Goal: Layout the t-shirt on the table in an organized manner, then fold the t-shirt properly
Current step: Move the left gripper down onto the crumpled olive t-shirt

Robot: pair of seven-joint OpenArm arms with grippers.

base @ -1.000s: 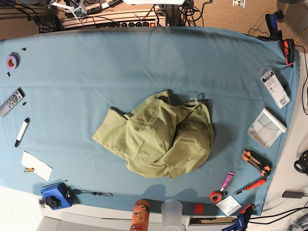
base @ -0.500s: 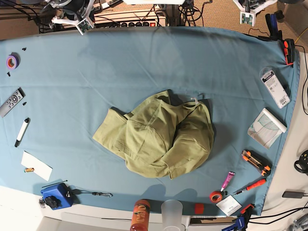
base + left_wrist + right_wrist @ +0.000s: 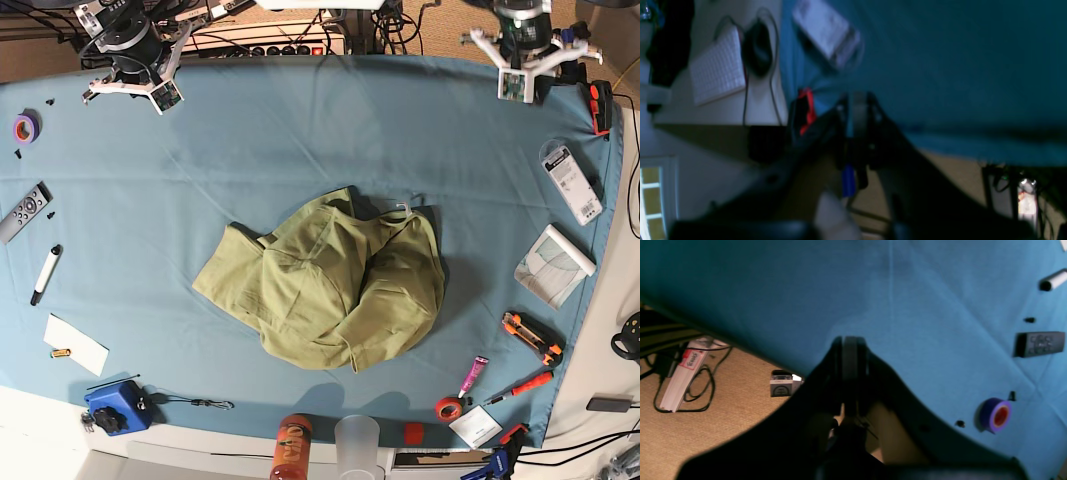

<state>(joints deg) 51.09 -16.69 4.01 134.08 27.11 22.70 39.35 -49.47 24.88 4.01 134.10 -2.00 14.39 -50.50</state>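
The t-shirt (image 3: 330,287) lies crumpled in a heap near the middle of the bench (image 3: 300,140), folded over on itself, with a small white tag showing at its far edge. Nothing is laid out yet, so the step in hand is judged to be the very first one: the approach before the garment is spread flat.

Both arms are seen at the far edge of the bench, well apart from the shirt. The right gripper (image 3: 850,340) is held over bare cloth with its jaws pressed together and nothing between them. The left gripper (image 3: 856,96) is seen in a dark, blurred wrist view; its jaws appear slightly parted, though it cannot be told for certain, and nothing is seen in them.

The next move is judged to call for the left arm alone to be brought down to the heap and an outer edge to be found.

As for containers, a translucent cup (image 3: 357,440) is seen at the near edge beside an orange bottle (image 3: 292,445); the cup looks empty, and the bottle's contents cannot be made out.
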